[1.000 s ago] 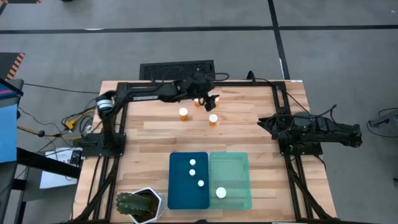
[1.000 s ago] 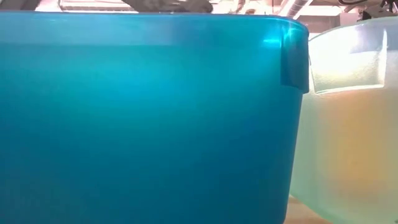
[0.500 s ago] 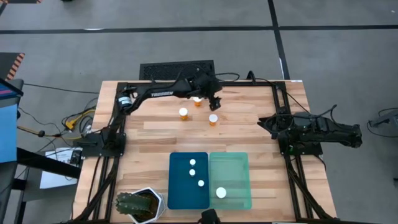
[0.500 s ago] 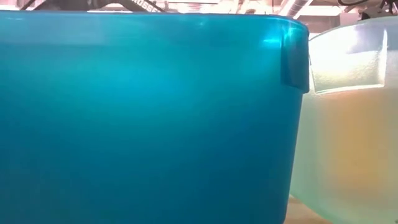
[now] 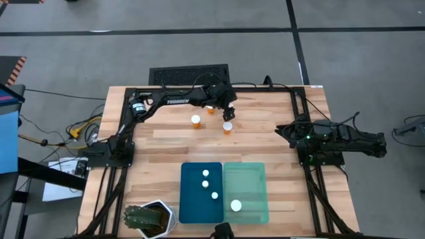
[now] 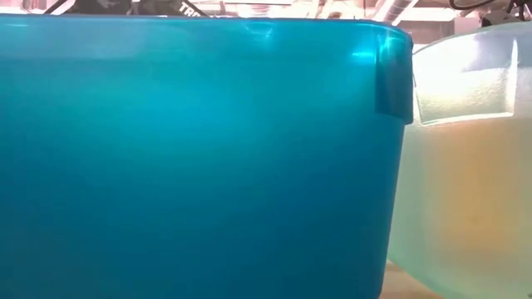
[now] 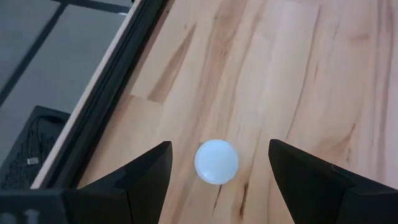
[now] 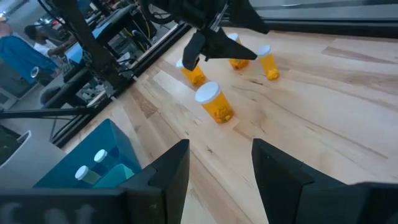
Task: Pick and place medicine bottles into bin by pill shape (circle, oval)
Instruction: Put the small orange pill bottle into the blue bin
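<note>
A: Medicine bottles, where are they? I count four standing loose on the wooden table (image 5: 265,143): one bottle (image 5: 196,121) on its own, one bottle (image 5: 228,127) below the left gripper (image 5: 230,113), and two more bottles (image 5: 211,108) mostly under the left arm near the table's far edge.

B: And the rest are sorted. Three white caps (image 5: 205,174) show in the dark blue tray (image 5: 189,209), and one wider capped bottle (image 5: 236,206) sits in the mint green tray (image 5: 255,192). The two trays touch side by side at the near edge.

A: The left gripper's state?

B: Its fingers (image 7: 146,174) stand apart with nothing between them. In the left wrist view a white cap (image 7: 216,161) lies in the gap below, untouched on either side.

A: The right gripper (image 8: 217,168)?

B: It waits over the table's right edge, fingers parted, holding nothing. Its wrist view looks across to the four orange bottles, with the nearest bottle (image 8: 215,102) well apart from it.

A: Anything else?

B: A spiky green plant (image 5: 138,216) in a white pot at the near left corner. The low view is filled by the blue tray wall (image 6: 191,158) and the green tray wall (image 6: 465,166) beside it.
</note>
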{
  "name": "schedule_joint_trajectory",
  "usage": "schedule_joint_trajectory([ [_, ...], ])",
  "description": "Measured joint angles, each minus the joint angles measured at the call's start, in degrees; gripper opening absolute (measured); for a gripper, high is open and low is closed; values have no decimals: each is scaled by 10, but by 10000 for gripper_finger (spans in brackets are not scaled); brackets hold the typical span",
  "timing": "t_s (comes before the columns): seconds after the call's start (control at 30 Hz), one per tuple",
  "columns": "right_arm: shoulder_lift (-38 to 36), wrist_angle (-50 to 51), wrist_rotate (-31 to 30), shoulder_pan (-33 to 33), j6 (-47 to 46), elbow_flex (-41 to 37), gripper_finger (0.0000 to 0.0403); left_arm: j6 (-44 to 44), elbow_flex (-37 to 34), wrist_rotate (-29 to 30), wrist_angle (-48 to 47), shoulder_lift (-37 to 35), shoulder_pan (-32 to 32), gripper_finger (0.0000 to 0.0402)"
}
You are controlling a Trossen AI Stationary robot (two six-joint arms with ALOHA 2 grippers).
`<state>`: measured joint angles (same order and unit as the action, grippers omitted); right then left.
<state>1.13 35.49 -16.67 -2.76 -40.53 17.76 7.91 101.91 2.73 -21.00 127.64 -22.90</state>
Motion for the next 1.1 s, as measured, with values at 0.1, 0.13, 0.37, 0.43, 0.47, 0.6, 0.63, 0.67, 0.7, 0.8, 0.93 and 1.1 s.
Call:
schedule_joint_trajectory([
  [0.1, 0, 0, 0, 0, 0, 0, 183, 5, 0, 6, 4, 0, -2, 261],
  [0.13, 0, 0, 0, 0, 0, 0, 184, 7, 0, 6, 6, 0, -2, 261],
  [0.37, 0, 1, 0, 0, 0, 0, 186, 13, 0, 5, 8, 0, -2, 261],
  [0.43, 0, 1, 0, 0, 0, 0, 185, 19, 0, 10, 11, 0, -1, 261],
  [0.47, 0, 1, 0, 0, 0, 0, 184, 19, 0, 10, 10, 0, -2, 261],
  [0.6, 0, 1, 0, 0, 0, 0, 184, 16, 0, 16, -6, 0, -1, 261],
  [0.63, 0, 1, 0, 0, 0, 0, 184, 20, 0, 18, -9, 0, -1, 261],
  [0.67, 0, 1, 0, 0, 1, 0, 185, 22, 0, 18, -11, 0, 0, 261],
  [0.7, 0, 1, 0, 0, 1, 0, 185, 23, 0, 18, -13, 0, 0, 261],
  [0.8, 0, 1, 0, 0, 1, 0, 186, 22, 0, 20, -18, 0, 0, 261],
  [0.93, 0, 1, 0, 0, 1, 0, 185, 30, 0, 18, -18, 0, -1, 261],
  [1.1, 0, 1, 0, 0, 1, 0, 183, 32, 0, 12, -17, 0, -1, 261],
])
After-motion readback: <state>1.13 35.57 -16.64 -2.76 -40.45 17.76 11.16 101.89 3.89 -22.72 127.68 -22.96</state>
